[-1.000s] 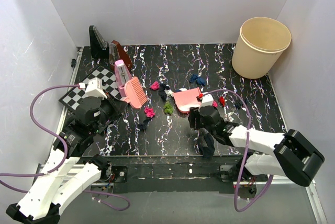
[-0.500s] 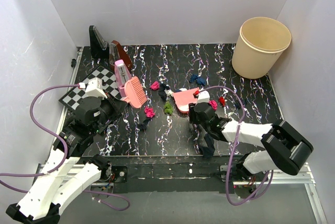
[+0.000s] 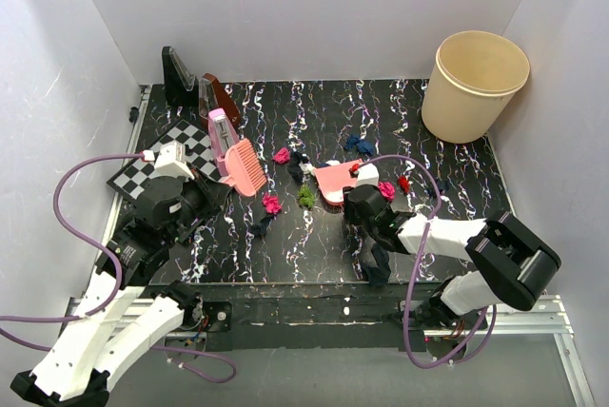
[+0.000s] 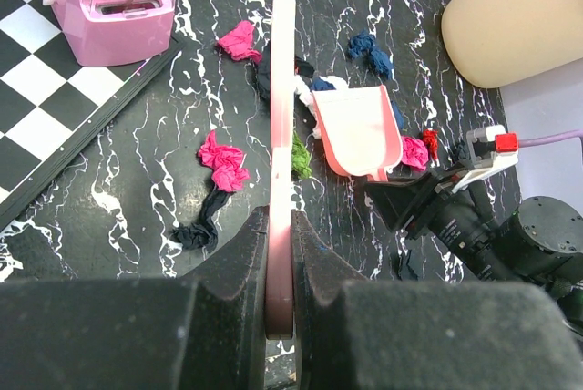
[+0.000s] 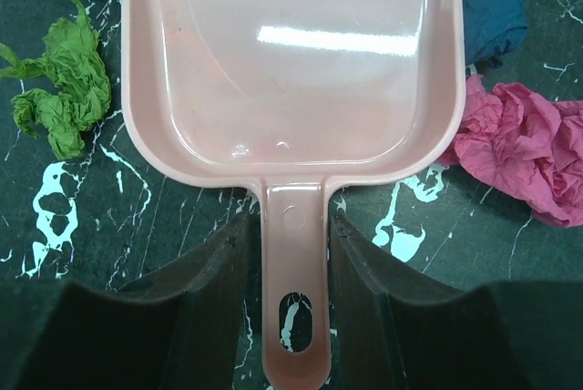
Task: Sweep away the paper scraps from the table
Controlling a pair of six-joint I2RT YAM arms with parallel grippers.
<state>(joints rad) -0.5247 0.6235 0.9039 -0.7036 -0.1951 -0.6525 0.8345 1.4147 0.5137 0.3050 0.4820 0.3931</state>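
Paper scraps lie mid-table [image 3: 314, 245]: magenta [image 3: 272, 203], green [image 3: 305, 197], blue [image 3: 359, 145], red [image 3: 403, 184] and black [image 3: 262, 226]. My left gripper [image 3: 221, 182] is shut on the handle of a pink brush [image 3: 245, 167], held on edge left of the scraps; the left wrist view shows the gripper [image 4: 281, 221] and the brush [image 4: 282, 89]. My right gripper [image 3: 357, 200] is open. Its fingers [image 5: 209, 290] straddle the handle of the empty pink dustpan [image 5: 291, 53] with narrow gaps. A green wad [image 5: 59, 89] lies left of the pan and a magenta wad [image 5: 528, 144] lies right.
A beige bin [image 3: 474, 84] stands at the back right. A checkered chessboard [image 3: 166, 164] and a pink metronome [image 3: 222, 136] are at the left. Dark upright objects [image 3: 176, 74] stand at the back left. White walls enclose three sides.
My right gripper has moved slightly and lowered at the dustpan, and its fingers now sit either side of the handle. The left arm and brush have not moved.
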